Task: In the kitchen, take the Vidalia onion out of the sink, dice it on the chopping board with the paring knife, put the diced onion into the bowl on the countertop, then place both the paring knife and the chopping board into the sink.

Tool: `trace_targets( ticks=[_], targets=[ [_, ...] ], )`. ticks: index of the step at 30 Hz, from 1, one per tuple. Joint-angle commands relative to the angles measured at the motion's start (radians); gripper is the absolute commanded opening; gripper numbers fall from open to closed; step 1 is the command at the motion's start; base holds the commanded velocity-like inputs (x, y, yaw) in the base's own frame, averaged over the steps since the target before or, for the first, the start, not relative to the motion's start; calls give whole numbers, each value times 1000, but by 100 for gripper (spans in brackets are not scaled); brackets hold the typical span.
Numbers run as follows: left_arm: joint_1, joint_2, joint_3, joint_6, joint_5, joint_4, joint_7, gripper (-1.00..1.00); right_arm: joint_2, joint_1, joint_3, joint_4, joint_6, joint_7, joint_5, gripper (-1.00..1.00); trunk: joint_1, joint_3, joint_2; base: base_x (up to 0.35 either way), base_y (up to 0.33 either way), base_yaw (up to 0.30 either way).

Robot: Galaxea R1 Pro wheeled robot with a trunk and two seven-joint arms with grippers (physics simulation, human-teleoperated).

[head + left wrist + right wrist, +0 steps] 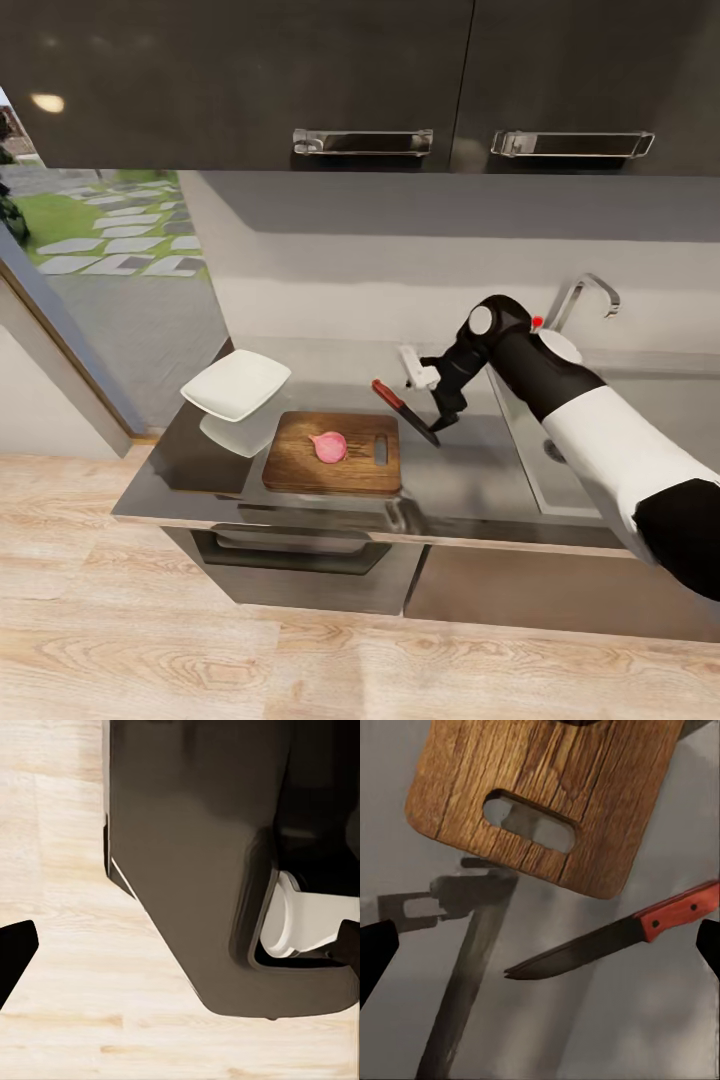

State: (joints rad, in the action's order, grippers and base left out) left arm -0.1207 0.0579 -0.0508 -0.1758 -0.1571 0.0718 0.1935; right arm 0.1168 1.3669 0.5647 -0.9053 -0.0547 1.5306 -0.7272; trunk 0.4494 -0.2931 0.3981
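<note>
The paring knife (619,937) lies on the countertop (460,480) between the right end effector's (432,400) spread, empty fingers.

Glossy dark wall cabinets (300,70), pale wall panel (400,260), light wood floor (120,640).

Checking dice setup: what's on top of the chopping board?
The Vidalia onion sits whole on the chopping board. Paring knife lies off it, on the countertop.

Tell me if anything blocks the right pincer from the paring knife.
Nothing visible does. The right pincer hovers open over the paring knife, which lies on bare countertop beside the chopping board, apart from it.
</note>
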Motion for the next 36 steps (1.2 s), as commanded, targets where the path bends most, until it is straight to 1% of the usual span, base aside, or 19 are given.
trace_targets(
  ticks=[1,4,6,9,13,15,16,17,18,19,20,22,24,29,31,36],
  targets=[
    [-2,0,-6,-7,-22,5,6,100,3,1,3,-12,26,14,-1,100,1,-2,2,0,0,0],
    [-2,0,-6,-7,-39,5,6,100,8,2,3,-57,71,37,3,100,1,-2,2,0,0,0],
    [-2,-1,-6,-7,-43,4,6,100,12,2,4,-82,84,40,6,100,1,-2,2,0,0,0],
    [-2,-1,-6,-7,-46,4,6,100,17,2,8,-100,93,40,7,100,1,-2,2,0,0,0],
    [-2,-1,-6,-7,-47,5,6,100,17,2,20,-106,96,40,4,100,1,-2,2,0,0,0],
    [-2,-1,-6,-7,-47,5,6,100,11,3,37,-108,90,40,-7,100,1,-2,2,0,0,0],
    [-2,-1,-6,-7,-47,5,6,100,5,3,52,-111,80,40,-24,100,1,-2,2,0,0,0],
    [-2,-1,-6,-7,-47,5,6,100,2,3,58,-111,72,40,-35,100,1,-2,2,0,0,0],
    [-2,-1,-6,-7,-47,5,6,100,-5,3,68,-113,50,40,-60,100,1,-2,2,0,0,0],
    [-2,-2,-6,-7,-47,5,6,100,-7,3,71,-113,39,40,-74,100,1,-2,2,0,0,0],
    [-2,-2,-6,-7,-47,5,6,100,-11,2,75,-114,22,40,-99,100,1,-2,2,0,0,0],
    [-2,-3,-6,-7,-47,5,6,100,-15,2,78,-115,6,40,-126,100,1,-2,2,0,0,0],
    [-2,-4,-6,-7,-47,5,6,100,-17,2,80,-121,-2,40,-139,100,1,-2,2,0,0,0],
    [-2,-6,-6,-7,-47,4,6,100,-12,2,79,-172,-4,37,-152,100,1,-2,2,0,0,0],
    [-2,-6,-6,-8,-47,4,6,100,-10,1,79,-185,10,34,-152,100,1,-2,2,0,0,0],
    [-2,-6,-6,-8,-47,3,6,100,-7,1,86,-223,110,40,-148,100,1,-2,2,0,0,0]
  ],
)
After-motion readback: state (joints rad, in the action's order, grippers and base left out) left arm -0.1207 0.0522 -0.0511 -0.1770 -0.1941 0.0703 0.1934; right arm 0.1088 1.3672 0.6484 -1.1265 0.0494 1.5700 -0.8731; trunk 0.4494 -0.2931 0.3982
